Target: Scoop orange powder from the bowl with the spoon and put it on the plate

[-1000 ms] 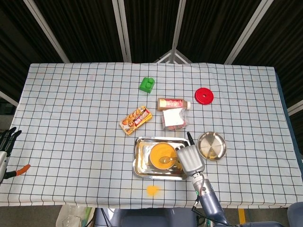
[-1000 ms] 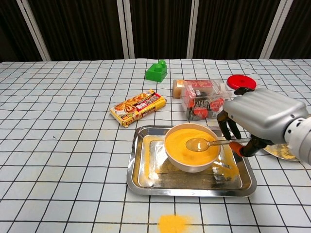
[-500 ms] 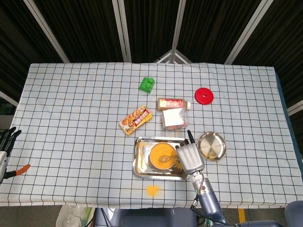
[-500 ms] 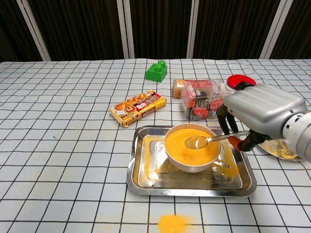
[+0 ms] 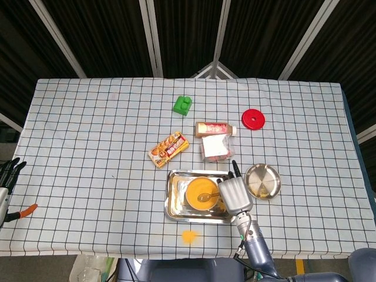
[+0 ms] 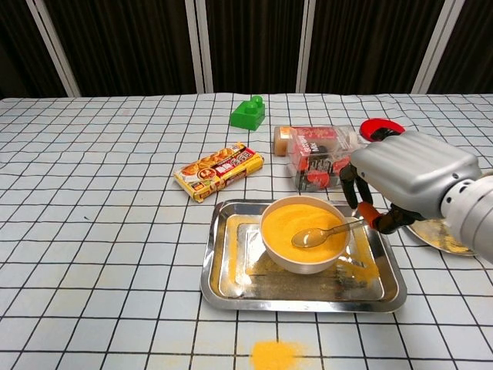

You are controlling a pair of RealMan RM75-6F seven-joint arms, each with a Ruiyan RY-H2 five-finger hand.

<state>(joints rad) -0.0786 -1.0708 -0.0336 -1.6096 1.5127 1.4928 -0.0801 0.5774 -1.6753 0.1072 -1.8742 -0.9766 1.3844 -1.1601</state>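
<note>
Right hand [image 6: 408, 179] grips the spoon [image 6: 323, 233] by its clear handle, fingers curled round it; spoon is clear plastic, tilted down w/ its bowl end resting in the orange powder [image 6: 296, 223], a little powder on it. Powder fills a white bowl [image 6: 303, 260] nearly to the rim, surface smooth, bright orange. Bowl sits in a steel tray [image 6: 231, 285] near the tabletop's [image 5: 88, 147] near edge, right of centre; tray floor dusted w/ orange streaks, esp. right side. Plate [image 5: 262, 181], round & metal, lies just right of the tray, some orange on it in chest view. A spilled orange patch [image 6: 276, 354] on the cloth betw. tray & near edge. Left hand [image 5: 8, 175] at the far left edge off the tabletop, fingers apart, holding nothing. Further back: snack packet [image 6: 219, 170], green block [image 6: 248, 112], clear box [image 6: 323, 158], red lid [image 5: 253, 119].
</note>
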